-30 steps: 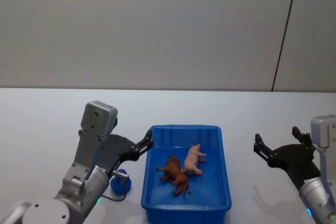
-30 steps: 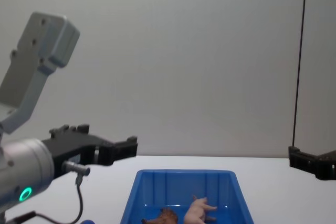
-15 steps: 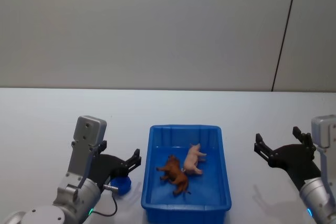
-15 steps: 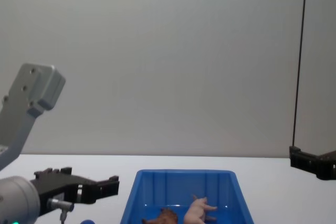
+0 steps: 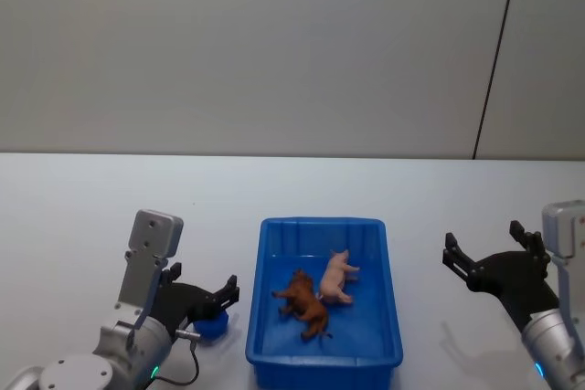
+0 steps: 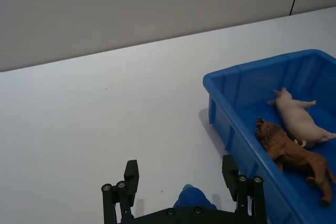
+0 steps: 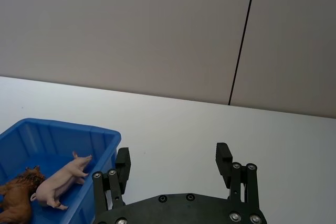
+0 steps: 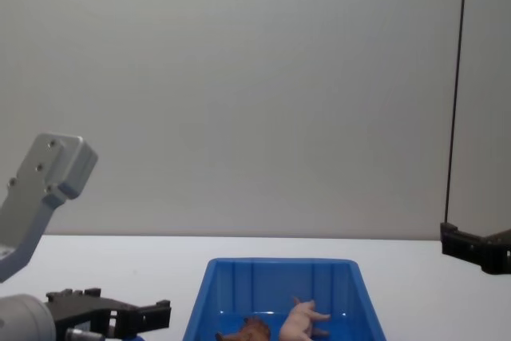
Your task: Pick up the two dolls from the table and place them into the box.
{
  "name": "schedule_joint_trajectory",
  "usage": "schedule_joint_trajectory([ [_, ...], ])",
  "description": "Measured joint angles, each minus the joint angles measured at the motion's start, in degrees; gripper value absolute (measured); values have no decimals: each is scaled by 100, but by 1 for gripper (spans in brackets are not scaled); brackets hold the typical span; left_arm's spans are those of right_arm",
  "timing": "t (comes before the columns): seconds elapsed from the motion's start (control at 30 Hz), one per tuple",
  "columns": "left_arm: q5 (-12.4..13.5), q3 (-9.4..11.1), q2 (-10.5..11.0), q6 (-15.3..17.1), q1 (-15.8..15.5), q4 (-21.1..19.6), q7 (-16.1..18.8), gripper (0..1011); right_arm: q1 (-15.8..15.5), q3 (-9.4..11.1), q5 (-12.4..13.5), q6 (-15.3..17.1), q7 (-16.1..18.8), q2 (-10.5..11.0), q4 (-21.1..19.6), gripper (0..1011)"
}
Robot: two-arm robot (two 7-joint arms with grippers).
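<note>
Both dolls lie on their sides inside the blue box [image 5: 322, 224]. The pale pink pig [image 5: 336, 279] is toward the right and the reddish-brown animal [image 5: 304, 304] is beside it on the left. My left gripper [image 5: 203, 286] hangs low over the table just left of the box, open and holding nothing. My right gripper [image 5: 483, 238] is right of the box above the table, also open and holding nothing. The left wrist view has the left gripper [image 6: 180, 167] facing the box [image 6: 252, 69] with the pig [image 6: 296, 121] and the brown doll [image 6: 291, 153] inside.
A small blue object [image 5: 212, 322] sits on the white table [image 5: 82, 216] under my left gripper, close to the box's left wall. A plain grey wall stands behind the table. The table stretches bare to the left and behind the box.
My left arm has dropped lower and pulled back from the box's left rim, its gripper still open. The right arm and both dolls have not moved.
</note>
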Motion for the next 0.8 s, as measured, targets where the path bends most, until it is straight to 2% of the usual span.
schedule_joint_trajectory([
  [0.6, -71, -37, -87, 396, -123, 320, -274, 994, 0, 0, 0, 0, 1, 0, 1, 1001],
  [0.77, -96, -40, -89, 461, -108, 337, -308, 881, 0, 0, 0, 0, 1, 0, 1, 1001],
  [0.8, -102, -41, -88, 480, -98, 338, -310, 833, 0, 0, 0, 0, 1, 0, 1, 1001],
])
